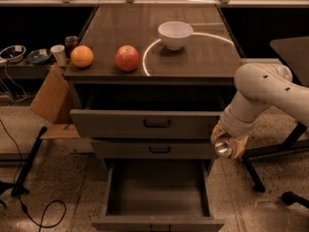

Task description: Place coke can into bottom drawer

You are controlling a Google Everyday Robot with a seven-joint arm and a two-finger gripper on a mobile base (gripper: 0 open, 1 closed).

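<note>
gripping the can, the gripper hangs at the right edge of the cabinet, about level with the middle drawer. its tan fingers are closed narrowly round the can's body. the can's silver top faces the camera, and little of its side shows between the fingers. whether the can touches the cabinet cannot be told. the white arm bends down to the gripper from the right, its rounded elbow just below the cabinet's top.

below and to the left of the can, the bottom drawer is pulled well out, its grey inside open to view. the can is held above the drawer's level and appears to sit just outside its right wall rather than over the opening. the top drawer is also drawn partly out, leaving a dark gap under the wooden top. the middle drawer sits further back than either.

on the top, an apple and an orange stand near the front edge, apart from each other. a white bowl rests further back, inside a bright curved line of light. left of the cabinet a cardboard sheet leans against its side, with a small cup and dishes on a low shelf behind. a black cable loops across the speckled floor.
</note>
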